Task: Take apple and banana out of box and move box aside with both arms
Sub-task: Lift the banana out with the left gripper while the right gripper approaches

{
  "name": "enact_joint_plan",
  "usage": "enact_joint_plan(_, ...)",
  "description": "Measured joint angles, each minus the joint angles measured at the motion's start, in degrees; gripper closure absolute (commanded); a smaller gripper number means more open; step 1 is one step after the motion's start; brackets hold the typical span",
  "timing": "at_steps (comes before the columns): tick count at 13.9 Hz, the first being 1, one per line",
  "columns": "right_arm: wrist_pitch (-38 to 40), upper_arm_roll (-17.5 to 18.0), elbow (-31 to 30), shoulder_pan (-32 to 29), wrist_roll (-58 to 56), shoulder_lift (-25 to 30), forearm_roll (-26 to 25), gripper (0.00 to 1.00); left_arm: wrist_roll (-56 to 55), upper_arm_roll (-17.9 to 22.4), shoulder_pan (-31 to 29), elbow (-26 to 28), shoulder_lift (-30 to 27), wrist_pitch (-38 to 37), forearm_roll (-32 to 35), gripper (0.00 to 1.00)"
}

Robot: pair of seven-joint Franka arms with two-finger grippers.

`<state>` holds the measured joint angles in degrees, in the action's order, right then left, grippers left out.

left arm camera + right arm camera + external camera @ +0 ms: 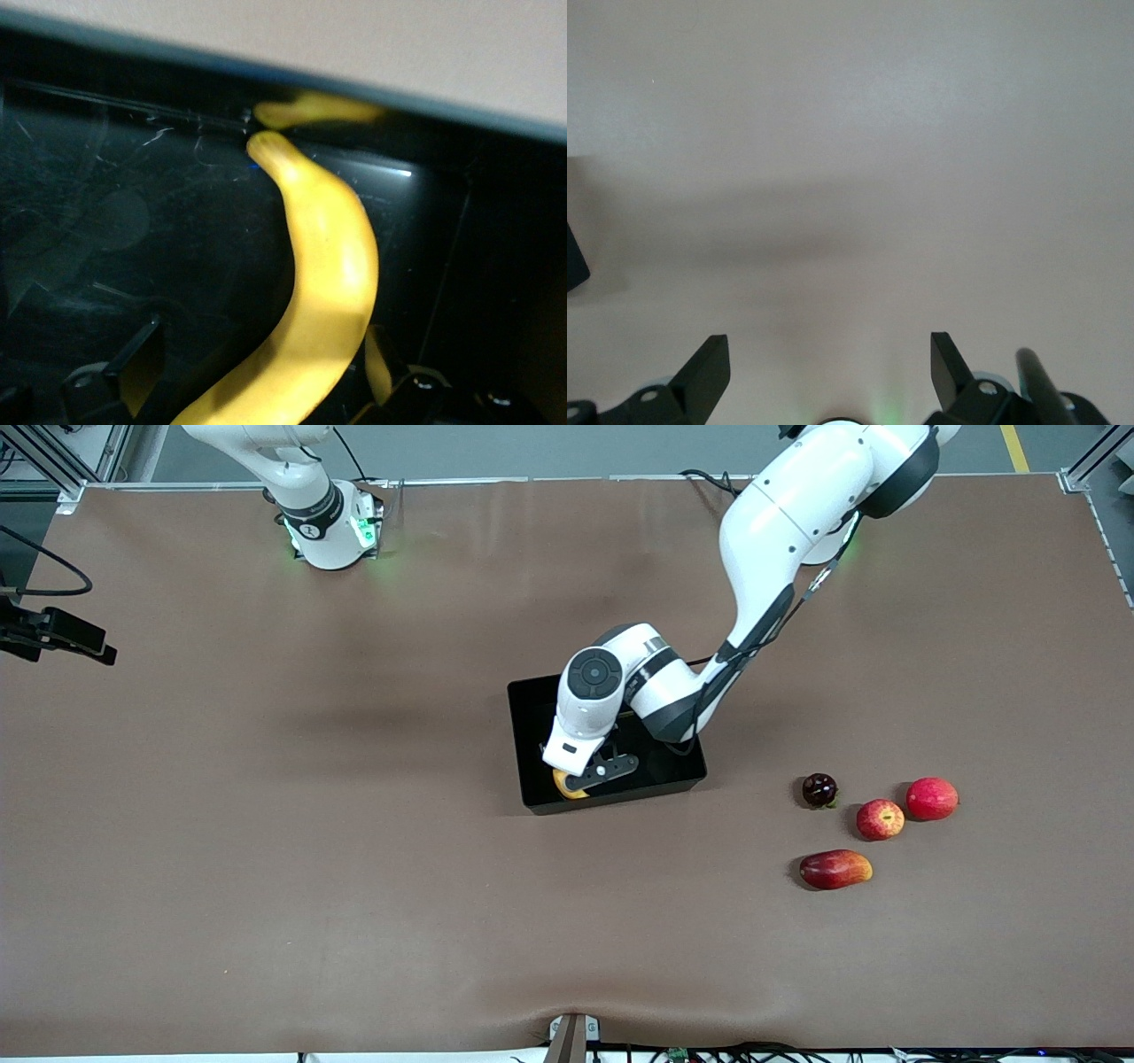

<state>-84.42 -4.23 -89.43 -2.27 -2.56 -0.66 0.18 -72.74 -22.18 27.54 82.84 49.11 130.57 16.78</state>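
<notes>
- The left arm reaches from its base, elbow bent, wrist turned down into the black box (532, 744) near the tabletop's (266, 868) middle.
- The left hand (257, 376) is low inside the box, fingers (142, 363) spread wide on either side of the banana (323, 292), not pressing it.
- The banana lies on the box floor, its long axis running from the hand to the wall, tip touching that wall.
- The apple (880, 819) sits on the tabletop toward the left arm's end, among other fruits.
- The right arm waits; the right hand (828, 372) hangs open over bare tabletop, holding nothing.

Right pincer (830, 367) spread above bare table (859, 159)
</notes>
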Motion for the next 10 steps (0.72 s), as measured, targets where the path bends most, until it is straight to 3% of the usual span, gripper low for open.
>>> enact_joint_plan(1,0.0,0.0,0.0,0.0,0.0,0.0,0.0,0.0,-0.2,0.5,0.8,-0.1,0.4,0.1,0.0,0.18)
enact_joint_plan(2,0.0,0.0,0.0,0.0,0.0,0.0,0.0,0.0,-0.3,0.8,1.4,-0.2,0.7,0.3,0.0,0.53)
enact_joint_plan(3,0.0,0.0,0.0,0.0,0.0,0.0,0.0,0.0,-0.3,0.9,1.6,-0.2,0.9,0.3,0.0,0.83)
enact_joint_plan(4,0.0,0.0,0.0,0.0,0.0,0.0,0.0,0.0,-0.4,1.0,1.7,-0.2,1.0,0.3,0.0,1.0)
enact_joint_plan(10,0.0,0.0,0.0,0.0,0.0,-0.1,0.0,0.0,-0.4,1.4,1.4,-1.9,-0.2,-2.2,3.3,1.0)
